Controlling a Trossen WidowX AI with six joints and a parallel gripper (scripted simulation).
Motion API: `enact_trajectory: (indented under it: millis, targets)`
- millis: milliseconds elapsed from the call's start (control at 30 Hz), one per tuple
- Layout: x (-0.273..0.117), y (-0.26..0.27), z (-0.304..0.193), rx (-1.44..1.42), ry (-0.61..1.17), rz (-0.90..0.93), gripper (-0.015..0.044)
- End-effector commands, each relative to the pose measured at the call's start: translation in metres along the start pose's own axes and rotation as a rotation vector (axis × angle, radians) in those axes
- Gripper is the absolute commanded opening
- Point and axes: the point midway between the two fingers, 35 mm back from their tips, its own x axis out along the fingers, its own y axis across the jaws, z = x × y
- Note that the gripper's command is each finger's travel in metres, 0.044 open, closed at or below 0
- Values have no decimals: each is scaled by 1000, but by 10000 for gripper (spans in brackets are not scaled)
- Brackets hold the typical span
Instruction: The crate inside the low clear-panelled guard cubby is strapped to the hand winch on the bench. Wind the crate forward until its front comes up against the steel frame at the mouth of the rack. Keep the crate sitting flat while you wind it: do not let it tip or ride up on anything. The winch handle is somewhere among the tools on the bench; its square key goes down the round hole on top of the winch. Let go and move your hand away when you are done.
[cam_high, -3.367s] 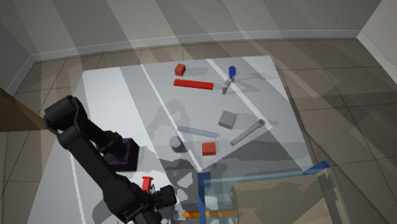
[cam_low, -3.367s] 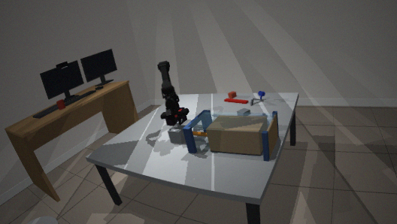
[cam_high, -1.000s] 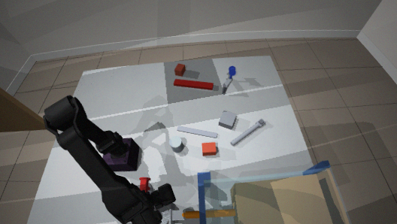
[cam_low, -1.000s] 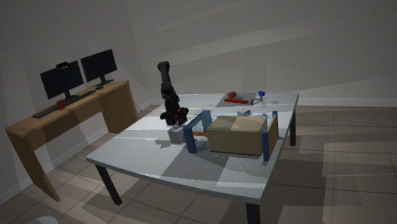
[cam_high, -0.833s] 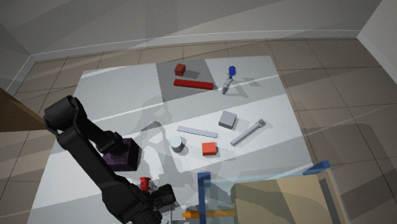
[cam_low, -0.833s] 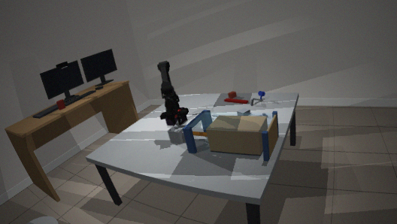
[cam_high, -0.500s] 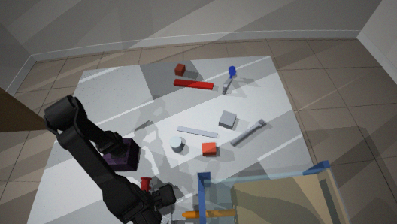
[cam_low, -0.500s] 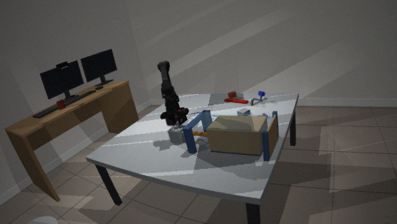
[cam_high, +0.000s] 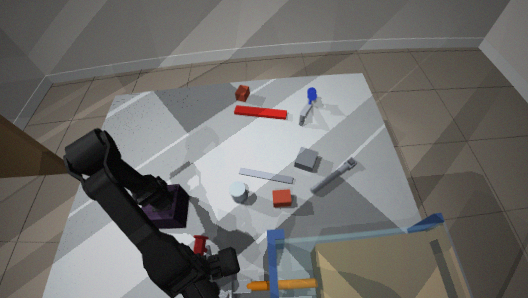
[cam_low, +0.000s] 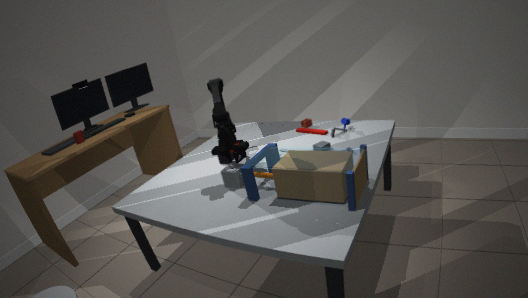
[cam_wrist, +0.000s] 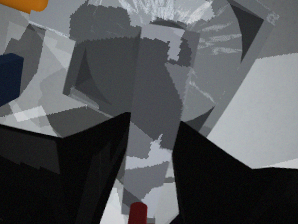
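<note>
1. The largest of the task's things is the crate (cam_high: 385, 275) (cam_low: 312, 176). It sits flat, as far as I can judge, behind the blue frame (cam_high: 273, 260) (cam_low: 250, 182) (cam_wrist: 10, 75), with a gap to its front. The orange strap (cam_high: 295, 284) (cam_low: 263, 175) (cam_wrist: 22, 5) bridges that gap towards my winch side.
2. The grey winch (cam_low: 232, 178) (cam_wrist: 100, 75) stands outside the frame mouth. In my wrist view its body fills the upper middle, with frame and strap to the left.
3. My gripper (cam_high: 222, 290) (cam_low: 231, 163) (cam_wrist: 152, 123) is clamped on the handle (cam_wrist: 155, 95). Its long axis runs up that view, from the red grip (cam_high: 200, 245) (cam_wrist: 137, 215) below my fingers to the winch's round top. I am the only arm, already at the work.
4. The key end is poorly lit; it looks seated, though I can't swear to it. I judge winding comes next: my fingers must circle the winch's upright axis, keeping the key down, and stop when crate meets frame.
5. I can read no brand, label or writing anywhere.
</note>
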Motion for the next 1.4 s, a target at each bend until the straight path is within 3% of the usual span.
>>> enact_trajectory:
  millis: [0,1033,1367]
  targets:
    - [4,0,0,-25,3,11,0]
    - [4,4,0,54,-1,13,0]
    - [4,0,0,-50,5,10,0]
